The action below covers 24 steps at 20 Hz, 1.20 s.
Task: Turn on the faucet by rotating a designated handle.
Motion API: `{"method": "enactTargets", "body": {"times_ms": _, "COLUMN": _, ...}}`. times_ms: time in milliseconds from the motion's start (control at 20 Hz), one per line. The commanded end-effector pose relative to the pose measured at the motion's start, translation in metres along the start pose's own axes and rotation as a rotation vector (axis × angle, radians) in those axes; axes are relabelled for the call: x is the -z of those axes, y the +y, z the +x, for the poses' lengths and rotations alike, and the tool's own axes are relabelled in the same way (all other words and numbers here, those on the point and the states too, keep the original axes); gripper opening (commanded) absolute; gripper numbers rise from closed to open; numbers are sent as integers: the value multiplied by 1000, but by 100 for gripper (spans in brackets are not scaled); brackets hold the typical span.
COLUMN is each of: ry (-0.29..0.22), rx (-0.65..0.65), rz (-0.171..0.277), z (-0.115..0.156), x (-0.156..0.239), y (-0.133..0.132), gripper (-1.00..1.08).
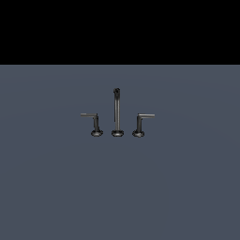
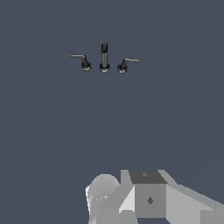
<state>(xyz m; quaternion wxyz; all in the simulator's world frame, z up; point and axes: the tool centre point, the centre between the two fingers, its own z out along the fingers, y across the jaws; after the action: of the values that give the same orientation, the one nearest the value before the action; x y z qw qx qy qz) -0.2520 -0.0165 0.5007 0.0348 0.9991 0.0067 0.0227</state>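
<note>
On wrist view only: arm body (image 2: 148,199), faucet (image 2: 104,57) beyond.

A flat slate-grey floor (image 1: 120,187) fills the lower part of the exterior view, uniform in tone and unmarked; it runs from one side edge to the other without a visible rim or corner; its far edge ends in a straight horizontal line, above which lies a plain black background (image 1: 120,30); in the wrist view the same grey floor (image 2: 43,131) covers nearly the whole picture, with only a faint lighter diagonal streak across it.
</note>
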Motion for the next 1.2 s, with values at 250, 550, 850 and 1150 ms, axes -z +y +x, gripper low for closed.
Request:
{"method": "enactTargets", "body": {"times_ms": 250, "ry": -1, "rx": -15, "rz": 0, "z": 3, "x": -4, "y": -2, "gripper": -100}}
{"method": "enactTargets", "body": {"times_ms": 550, "ry": -4, "rx": -71, "rz": 1, "z": 14, "x": -19, "y": -8, "gripper": -100}}
{"method": "enactTargets", "body": {"times_ms": 850, "ry": -10, "rx": -172, "rz": 3, "z": 35, "x": -46, "y": -18, "gripper": -100}}
{"method": "enactTargets", "body": {"times_ms": 1150, "ry": -18, "rx": -310, "rz": 6, "z": 66, "x": -83, "y": -29, "gripper": -100}}
